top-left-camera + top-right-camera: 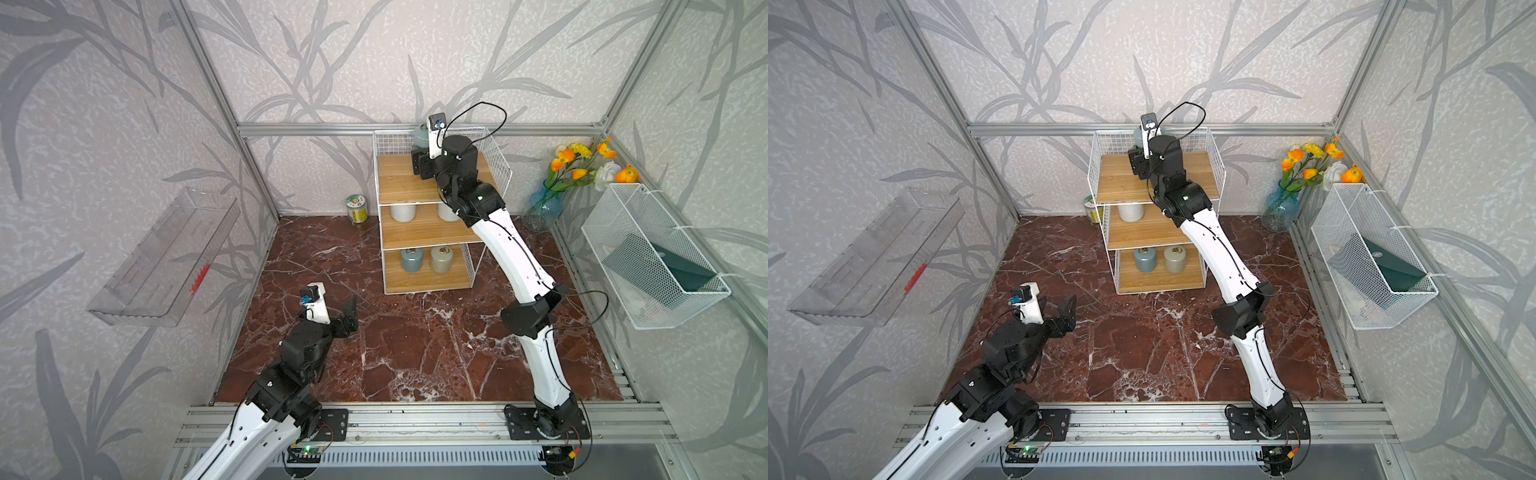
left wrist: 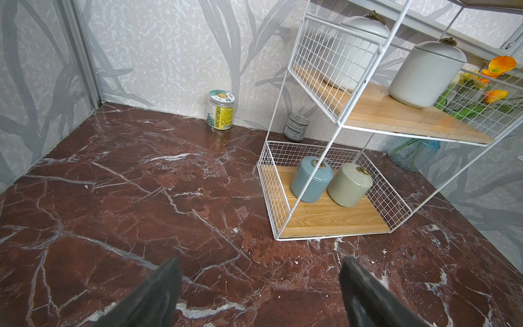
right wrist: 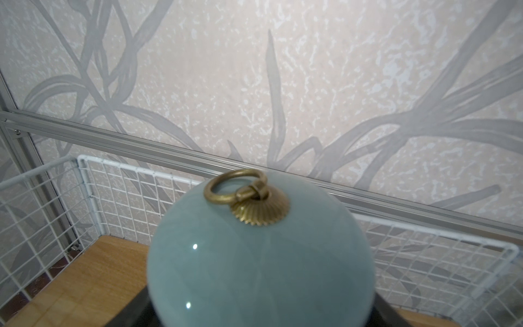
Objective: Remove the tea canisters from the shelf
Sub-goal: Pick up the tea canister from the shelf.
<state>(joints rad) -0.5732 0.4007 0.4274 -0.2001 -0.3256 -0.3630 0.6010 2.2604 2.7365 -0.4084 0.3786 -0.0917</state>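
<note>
The shelf (image 1: 428, 239) (image 1: 1150, 232) stands at the back of the marble floor. On its top board my right gripper (image 1: 419, 151) (image 3: 260, 311) is shut on a blue-grey tea canister (image 1: 420, 137) (image 3: 260, 269), dark fingers against both its sides, brass ring on the lid. Two off-white canisters (image 2: 427, 73) (image 2: 353, 51) sit on the middle board. A blue-grey one (image 2: 311, 179) and a beige one (image 2: 351, 185) share the bottom board. My left gripper (image 1: 351, 316) (image 2: 260, 271) hovers open and empty over the floor, in front and left of the shelf.
A green-and-yellow labelled tin (image 1: 356, 209) stands by the back wall, left of the shelf, with a small can (image 2: 296, 127) behind the rack. A flower vase (image 1: 542, 210) fills the back right corner. A mesh basket (image 1: 652, 257) and a clear tray (image 1: 166, 257) hang on the side walls.
</note>
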